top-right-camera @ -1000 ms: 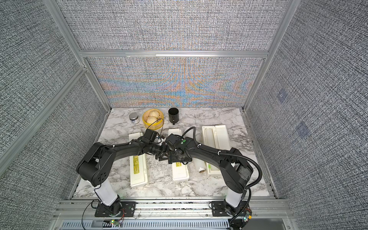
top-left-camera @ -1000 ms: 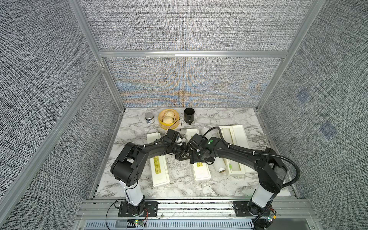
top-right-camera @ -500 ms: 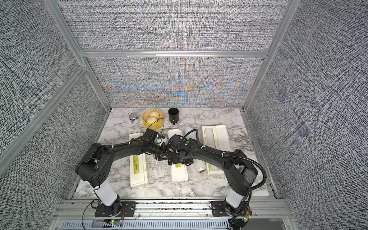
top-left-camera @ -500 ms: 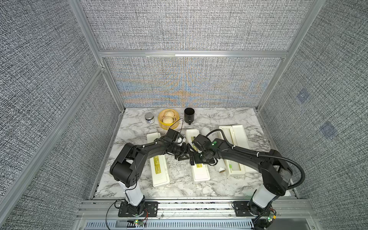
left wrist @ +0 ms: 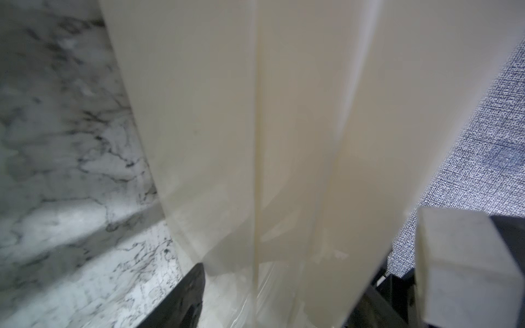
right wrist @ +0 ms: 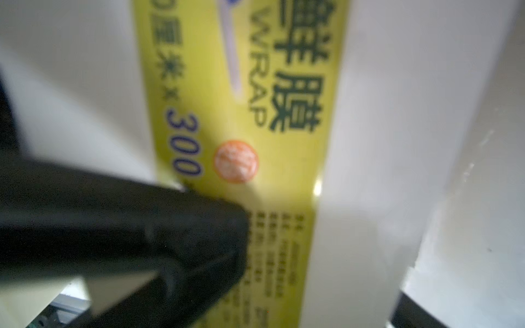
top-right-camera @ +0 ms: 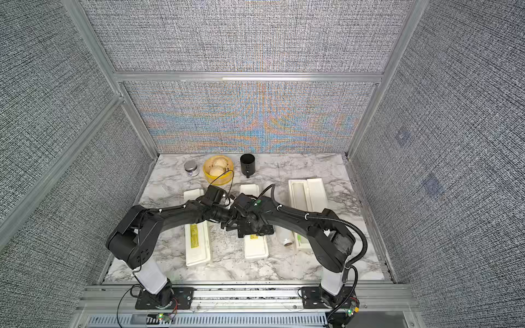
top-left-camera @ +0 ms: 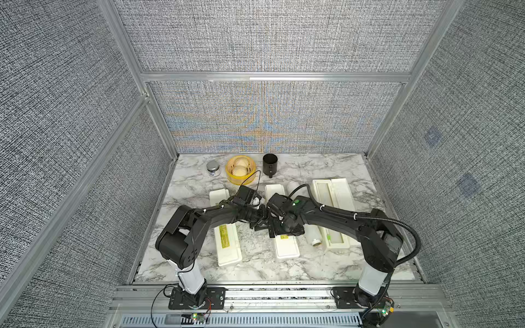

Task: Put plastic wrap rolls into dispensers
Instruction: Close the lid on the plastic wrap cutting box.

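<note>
Three cream dispensers lie lengthwise on the marble. The left dispenser (top-left-camera: pixel 227 247) and the middle dispenser (top-left-camera: pixel 287 248) have their lids down. The right dispenser (top-left-camera: pixel 324 196) lies open. One plastic wrap roll (top-left-camera: pixel 314 235) rests on the table between the middle and right boxes. My left gripper (top-left-camera: pixel 260 221) (left wrist: pixel 281 284) reaches in from the left, and its jaws clamp the middle dispenser's cream body (left wrist: pixel 216 113), with clear film showing between them. My right gripper (top-left-camera: pixel 279 230) (right wrist: pixel 312 269) sits open on that box's lid. One of my left gripper's fingers (right wrist: pixel 170 233) lies over the yellow label (right wrist: pixel 255 113).
At the back stand a yellow bamboo steamer (top-left-camera: pixel 241 169), a black cup (top-left-camera: pixel 270 164) and a small metal tin (top-left-camera: pixel 213 167). Both forearms cross over the table's middle and meet there. Fabric walls close in the left, right and back sides.
My right gripper has slid slightly toward me along the middle dispenser's lid. The left arm has hardly moved.
</note>
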Robot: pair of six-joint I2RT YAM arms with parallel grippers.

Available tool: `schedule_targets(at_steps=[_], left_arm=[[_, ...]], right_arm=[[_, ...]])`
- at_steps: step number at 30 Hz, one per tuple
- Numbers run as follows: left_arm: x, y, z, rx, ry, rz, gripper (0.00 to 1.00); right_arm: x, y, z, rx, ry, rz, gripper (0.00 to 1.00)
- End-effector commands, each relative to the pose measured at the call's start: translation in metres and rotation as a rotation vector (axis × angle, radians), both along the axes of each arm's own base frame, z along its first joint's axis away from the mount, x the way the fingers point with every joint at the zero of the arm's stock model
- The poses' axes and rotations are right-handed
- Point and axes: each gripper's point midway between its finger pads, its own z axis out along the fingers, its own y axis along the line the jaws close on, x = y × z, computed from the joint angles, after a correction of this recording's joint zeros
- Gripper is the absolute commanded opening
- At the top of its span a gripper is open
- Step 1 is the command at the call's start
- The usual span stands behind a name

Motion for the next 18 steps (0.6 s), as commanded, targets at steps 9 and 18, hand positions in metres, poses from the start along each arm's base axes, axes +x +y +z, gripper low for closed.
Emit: schedule_targets(at_steps=[9, 18], left_arm=[[-0.013, 0.012, -0.025, 0.105, 0.05, -0.009, 0.72], [-0.013, 0.021, -0.04, 0.169, 0.056, 0.01, 0.68]], right_arm=[[0.0, 0.038, 0.016, 0.181, 0.024, 0.029, 0.99], [-0.004, 0.031, 0.025, 0.171, 0.038, 0.042, 0.99]])
